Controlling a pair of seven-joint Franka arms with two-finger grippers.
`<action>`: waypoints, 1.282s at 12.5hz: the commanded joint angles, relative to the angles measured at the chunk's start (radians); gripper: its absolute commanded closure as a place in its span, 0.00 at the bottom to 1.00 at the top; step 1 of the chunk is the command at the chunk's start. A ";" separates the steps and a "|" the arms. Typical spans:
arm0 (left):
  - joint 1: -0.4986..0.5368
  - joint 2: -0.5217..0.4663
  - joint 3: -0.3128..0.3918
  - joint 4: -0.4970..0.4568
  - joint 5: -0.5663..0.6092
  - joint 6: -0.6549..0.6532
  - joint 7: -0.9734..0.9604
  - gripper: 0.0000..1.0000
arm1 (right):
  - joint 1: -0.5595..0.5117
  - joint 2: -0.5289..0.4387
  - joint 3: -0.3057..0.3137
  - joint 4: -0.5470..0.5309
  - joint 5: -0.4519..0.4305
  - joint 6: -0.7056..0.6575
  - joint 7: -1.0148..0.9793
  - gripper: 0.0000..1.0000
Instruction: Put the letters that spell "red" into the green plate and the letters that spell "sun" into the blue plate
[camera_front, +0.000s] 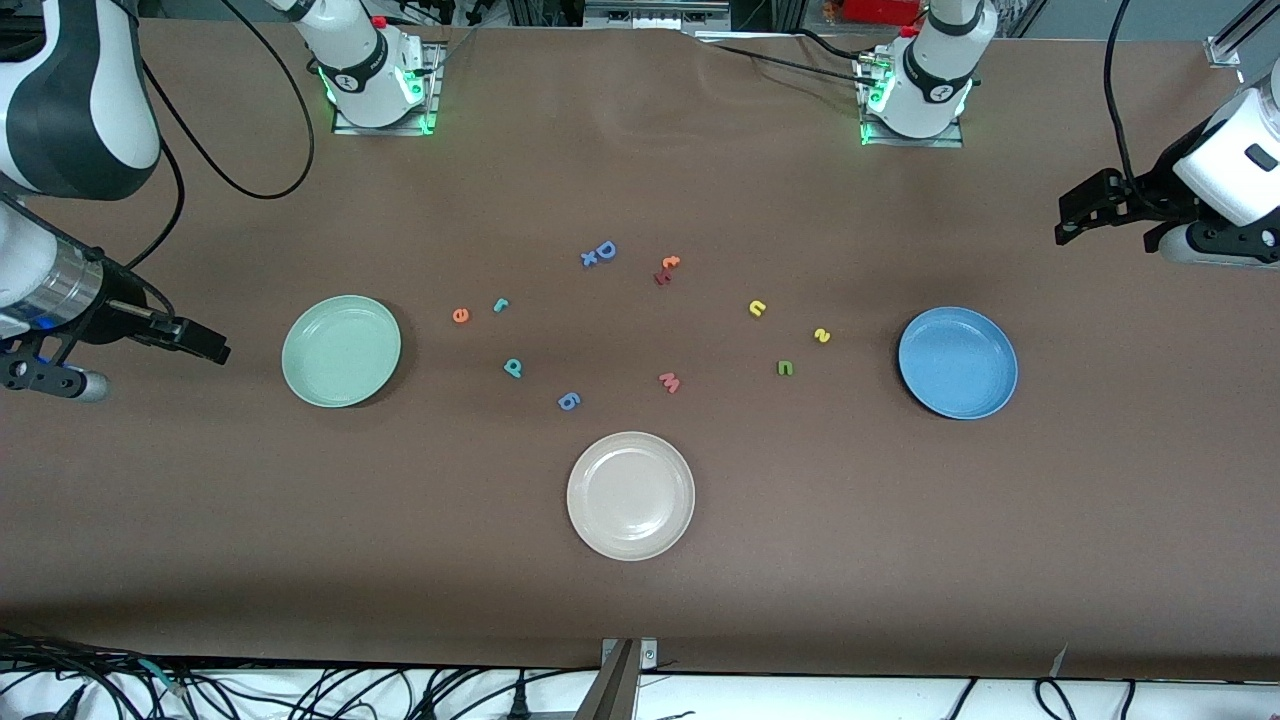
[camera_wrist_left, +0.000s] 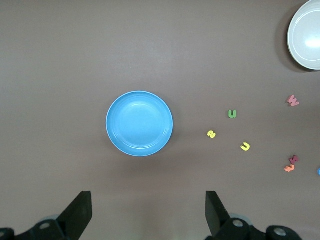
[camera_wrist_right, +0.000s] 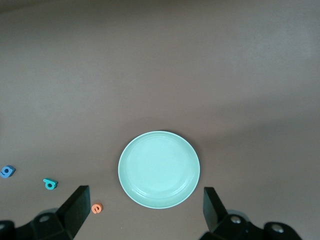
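Note:
The green plate (camera_front: 341, 351) (camera_wrist_right: 159, 169) lies toward the right arm's end of the table, with nothing in it. Beside it lie the orange "e" (camera_front: 460, 316) (camera_wrist_right: 97, 207), the teal "r" (camera_front: 500, 305) and the teal "d" (camera_front: 513, 368) (camera_wrist_right: 49, 184). The bare blue plate (camera_front: 958, 362) (camera_wrist_left: 139, 123) lies toward the left arm's end. Near it are the yellow "s" (camera_front: 822, 335) (camera_wrist_left: 212, 134), a yellow "u" (camera_front: 757, 308) (camera_wrist_left: 245, 146) and a green "n" (camera_front: 785, 368) (camera_wrist_left: 232, 114). My right gripper (camera_front: 207, 345) (camera_wrist_right: 145, 207) hangs open over bare table beside the green plate. My left gripper (camera_front: 1065, 222) (camera_wrist_left: 147, 210) hangs open over bare table beside the blue plate.
A cream-white plate (camera_front: 631, 495) (camera_wrist_left: 306, 35) lies nearer the front camera, midway between the other two. Among the letters lie a blue "6" (camera_front: 568, 401) (camera_wrist_right: 7, 171), a blue "D" (camera_front: 600, 253), a red and orange pair (camera_front: 666, 268) (camera_wrist_left: 291, 164) and a pink "w" (camera_front: 669, 382) (camera_wrist_left: 293, 101).

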 joint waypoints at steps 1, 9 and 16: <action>0.010 0.008 -0.002 0.026 -0.026 -0.027 0.017 0.00 | -0.005 -0.001 0.001 0.005 -0.004 -0.007 -0.009 0.00; 0.010 0.008 -0.002 0.026 -0.026 -0.027 0.016 0.00 | -0.010 0.010 0.001 0.003 0.001 -0.004 -0.009 0.00; 0.008 0.008 -0.003 0.028 -0.026 -0.028 0.016 0.00 | -0.010 0.014 0.001 0.003 0.000 -0.001 -0.009 0.00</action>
